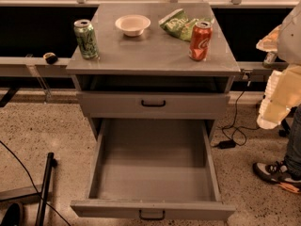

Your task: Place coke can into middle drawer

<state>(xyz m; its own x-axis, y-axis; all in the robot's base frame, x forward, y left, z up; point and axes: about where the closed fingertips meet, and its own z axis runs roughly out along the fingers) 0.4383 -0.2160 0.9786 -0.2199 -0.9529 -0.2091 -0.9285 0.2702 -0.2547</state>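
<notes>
The coke can (pixel 200 40) stands upright on the right side of the grey cabinet top (pixel 150 55). The middle drawer (pixel 153 210) is pulled fully out towards me, and its deep tray holds nothing. My white arm comes in at the right edge of the view. Its gripper (pixel 269 43) is higher than the cabinet top, to the right of the coke can and well apart from it. It holds nothing that I can see.
A green soda can (pixel 86 38) stands at the top's left, a white bowl (pixel 132 24) at the back middle, and a green chip bag (pixel 181 23) behind the coke can. The upper drawer (pixel 153 103) is shut. A person's leg and shoe (pixel 275 171) and floor cables (pixel 230 140) are on the right.
</notes>
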